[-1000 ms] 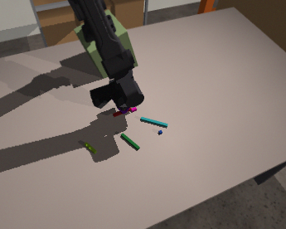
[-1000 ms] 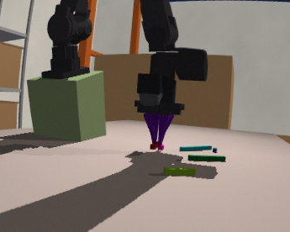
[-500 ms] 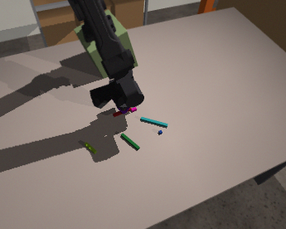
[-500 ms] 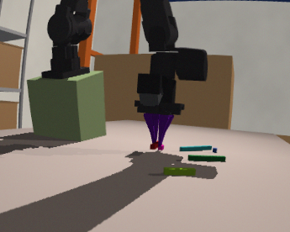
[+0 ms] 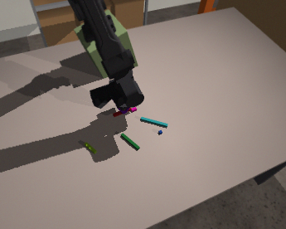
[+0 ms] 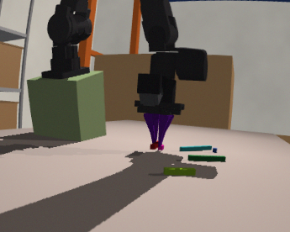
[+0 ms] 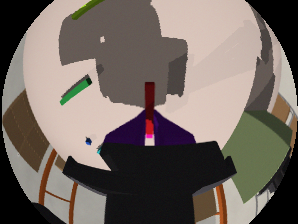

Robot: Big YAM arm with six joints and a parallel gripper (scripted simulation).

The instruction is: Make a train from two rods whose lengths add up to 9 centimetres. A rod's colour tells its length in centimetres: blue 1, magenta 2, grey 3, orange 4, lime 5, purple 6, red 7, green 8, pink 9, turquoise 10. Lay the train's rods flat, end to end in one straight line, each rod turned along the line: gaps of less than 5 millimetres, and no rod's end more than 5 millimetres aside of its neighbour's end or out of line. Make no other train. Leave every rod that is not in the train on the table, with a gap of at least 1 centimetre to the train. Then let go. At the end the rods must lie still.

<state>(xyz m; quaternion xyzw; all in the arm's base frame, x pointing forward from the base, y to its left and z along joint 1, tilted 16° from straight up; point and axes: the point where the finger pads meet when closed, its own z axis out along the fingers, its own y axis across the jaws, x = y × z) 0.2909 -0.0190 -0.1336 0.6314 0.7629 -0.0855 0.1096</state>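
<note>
red rod (image 5: 117, 114) (image 6: 153, 146) (image 7: 149, 100) between pincer (image 5: 123, 110) (image 6: 157, 145) (image 7: 149, 113) tips

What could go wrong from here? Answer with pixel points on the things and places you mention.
The gripper (image 5: 123, 110) (image 6: 157, 145) (image 7: 149, 113) is shut on the red rod (image 5: 117, 114) (image 6: 153, 146) (image 7: 149, 95), down by the magenta rod (image 5: 133, 109) (image 6: 160, 148) (image 7: 149, 136). Lowering or letting go could nudge the magenta rod out of line. The fingers also hide the joint from above, so a gap could go unnoticed.

I can read 0 texts, 0 labels, 0 brands, 0 numbers and 0 signs in any of my 3 views.
</note>
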